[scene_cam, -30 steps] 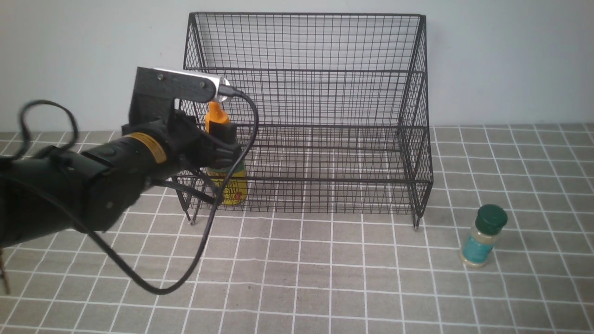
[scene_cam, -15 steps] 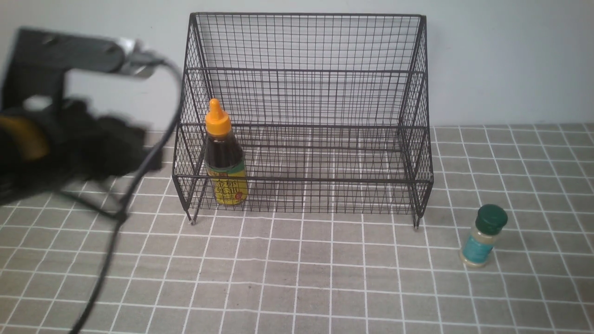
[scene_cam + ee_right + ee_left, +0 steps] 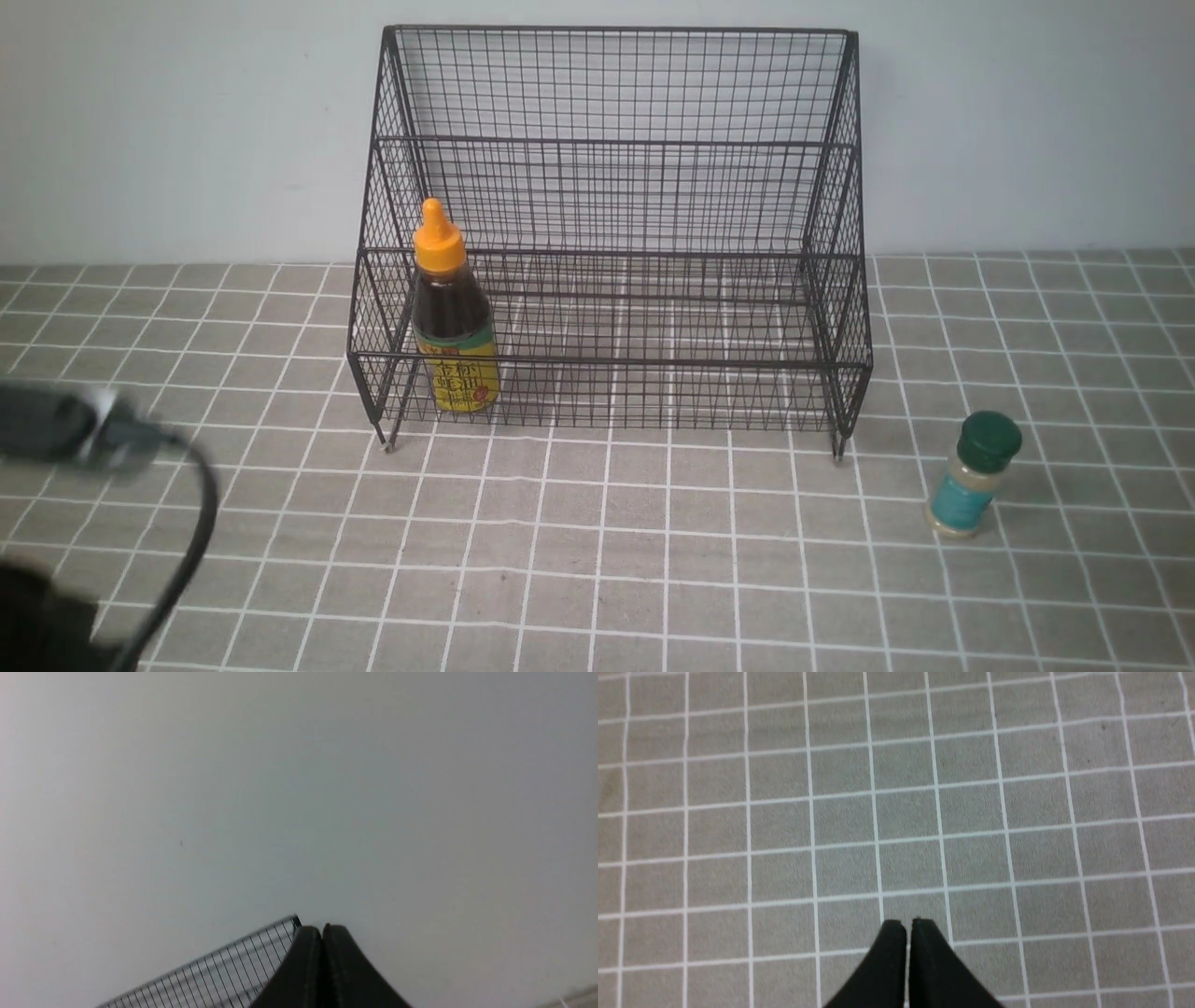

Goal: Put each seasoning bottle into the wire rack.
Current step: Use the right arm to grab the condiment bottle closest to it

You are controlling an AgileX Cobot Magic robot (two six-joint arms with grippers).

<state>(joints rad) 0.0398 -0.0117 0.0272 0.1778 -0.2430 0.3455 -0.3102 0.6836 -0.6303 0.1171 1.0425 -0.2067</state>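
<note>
Grippers first: left gripper point(image 3: 908, 926) pinched together on nothing, above bare checked tablecloth point(image 3: 924, 812). Right gripper point(image 3: 322, 931) likewise pressed together, empty, aimed at the wall past a top corner of the wire rack point(image 3: 224, 970).

Front view:
- Rack at 12 o'clock, against the wall.
- Dark-sauce bottle point(image 3: 453, 317) upright in lower tier, at 9 o'clock end of rack, close to side mesh. Judged placed.
- Shaker jar point(image 3: 971, 476) outside rack, upright on cloth, at 4 o'clock from rack centre, just beyond the front foot on that side.
- Blurred left arm point(image 3: 42, 625) at 8 o'clock edge, well apart from rack.

Judged half done; jar pending, probably for the right arm.

Risks:
- Small round jar under a wide lid: tipping or rolling under an off-centre pinch.
- Descent with jaws not opened: knock-over.
- Jar near rack's foot and side mesh: snagging wire on the swing-in, shoving rack, toppling seated bottle.
- Low carry over front rail: catching jar's base.
</note>
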